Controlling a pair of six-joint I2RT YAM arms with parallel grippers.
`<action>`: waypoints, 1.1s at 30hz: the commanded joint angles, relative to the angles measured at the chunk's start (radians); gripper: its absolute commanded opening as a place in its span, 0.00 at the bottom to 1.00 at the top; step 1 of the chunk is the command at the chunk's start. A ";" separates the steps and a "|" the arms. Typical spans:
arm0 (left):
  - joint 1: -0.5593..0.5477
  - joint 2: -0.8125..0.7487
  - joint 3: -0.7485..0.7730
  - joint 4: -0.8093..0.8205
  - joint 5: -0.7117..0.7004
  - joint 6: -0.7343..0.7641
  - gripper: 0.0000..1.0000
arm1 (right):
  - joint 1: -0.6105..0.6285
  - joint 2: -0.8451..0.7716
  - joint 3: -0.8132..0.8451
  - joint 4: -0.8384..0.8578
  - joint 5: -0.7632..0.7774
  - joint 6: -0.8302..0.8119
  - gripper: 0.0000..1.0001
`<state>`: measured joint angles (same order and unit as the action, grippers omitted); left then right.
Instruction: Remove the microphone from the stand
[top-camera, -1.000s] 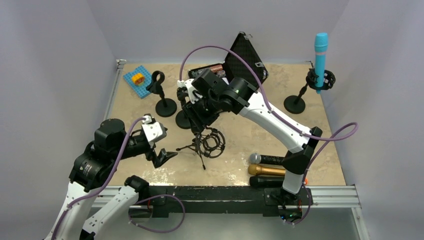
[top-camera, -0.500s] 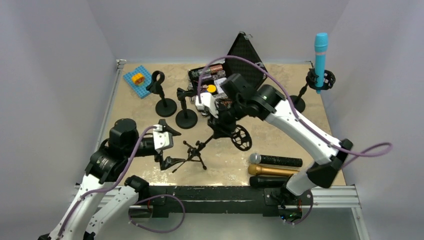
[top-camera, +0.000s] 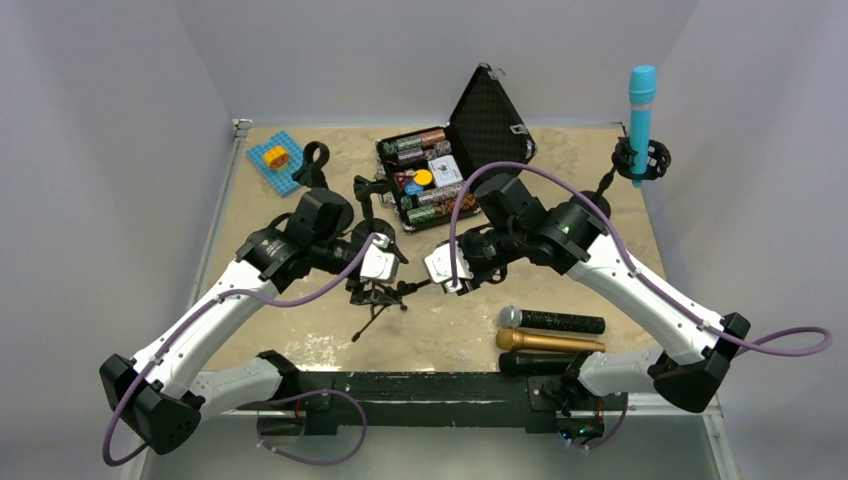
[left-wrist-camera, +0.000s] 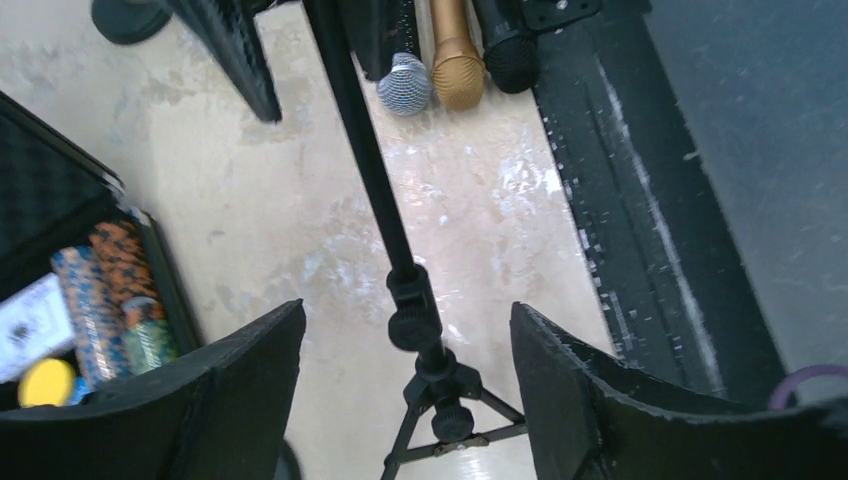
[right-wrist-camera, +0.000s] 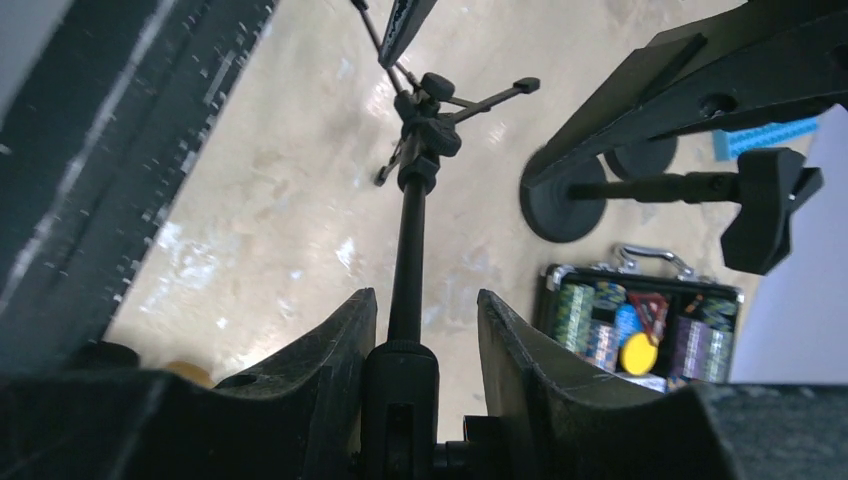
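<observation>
The right gripper (right-wrist-camera: 425, 305) clenches the slim black metal tripod stand (right-wrist-camera: 408, 225) by its upper pole; the left gripper (left-wrist-camera: 408, 318) gapes, the pole between its fingers untouched; best closed squarely there; the blue cylindrical microphone (top-camera: 641, 100) stands mounted well beyond both.

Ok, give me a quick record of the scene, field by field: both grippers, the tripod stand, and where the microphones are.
tripod stand: tilted, its pole running up to the right gripper
left gripper: open, fingers either side of the pole's lower part, not touching
right gripper: shut on the pole's upper end
blue microphone: upright in a shock-mount stand, far right
silver-headed microphone, gold microphone, black microphone: lying side by side near the front edge
case: open, poker chips inside
</observation>
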<state>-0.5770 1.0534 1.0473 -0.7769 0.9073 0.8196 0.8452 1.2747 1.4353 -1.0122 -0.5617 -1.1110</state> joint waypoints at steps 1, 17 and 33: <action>-0.043 0.024 0.052 -0.014 -0.052 0.185 0.76 | -0.011 -0.004 0.018 0.116 0.037 -0.087 0.01; -0.061 0.013 -0.071 0.133 -0.229 0.281 0.53 | -0.006 -0.021 -0.005 0.075 0.023 -0.114 0.00; -0.087 0.026 -0.107 0.183 -0.228 0.253 0.35 | -0.004 0.012 0.024 0.066 0.030 -0.102 0.00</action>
<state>-0.6575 1.0771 0.9455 -0.6388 0.6548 1.0622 0.8391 1.2785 1.4246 -0.9798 -0.5186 -1.1969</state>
